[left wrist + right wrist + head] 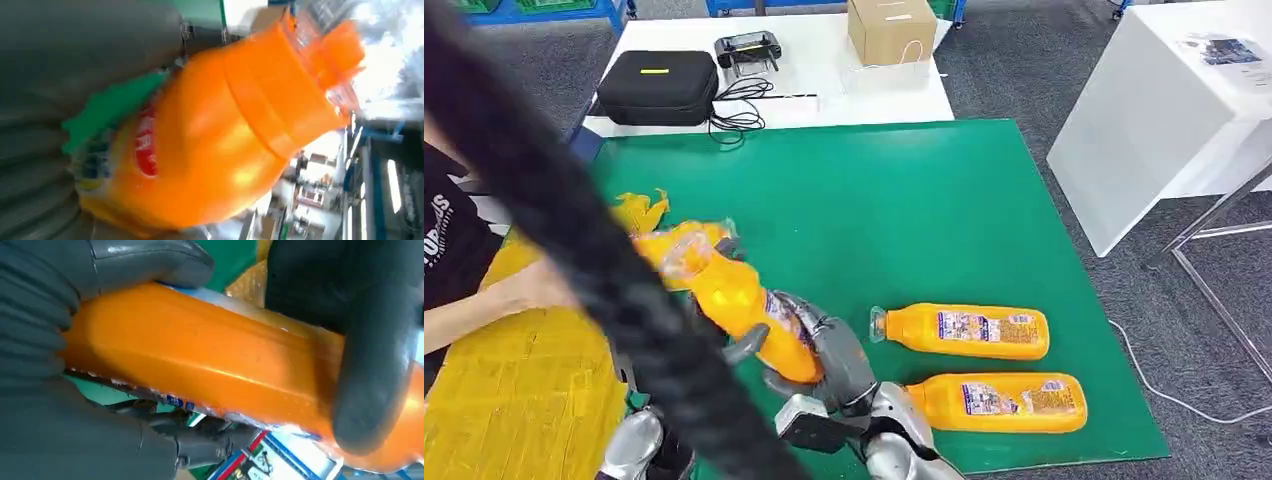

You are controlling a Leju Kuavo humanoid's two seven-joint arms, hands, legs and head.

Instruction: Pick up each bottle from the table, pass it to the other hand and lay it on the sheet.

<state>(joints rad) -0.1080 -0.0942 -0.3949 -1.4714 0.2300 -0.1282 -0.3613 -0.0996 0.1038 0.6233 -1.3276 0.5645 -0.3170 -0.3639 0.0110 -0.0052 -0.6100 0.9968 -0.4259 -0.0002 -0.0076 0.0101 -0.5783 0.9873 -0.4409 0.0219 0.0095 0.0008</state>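
Observation:
An orange bottle [744, 305] is held tilted above the green mat [874, 220], neck toward the yellow sheet [514, 380]. My right hand [829, 365] grips its lower body; the thumb and fingers wrap the bottle [200, 355] in the right wrist view. My left hand [60, 125] sits against the same bottle [215, 140], and a dark finger [375, 370] lies across it from the far side. In the head view a thick black cable hides most of that hand. Two more orange bottles [969, 331] [1009, 402] lie on their sides on the mat, to the right.
A person's forearm [484, 300] reaches over the yellow sheet from the left. The black cable [574, 230] crosses the head view diagonally. A black case [657, 86], a controller [748, 48] and a cardboard box [890, 28] sit on the white table behind.

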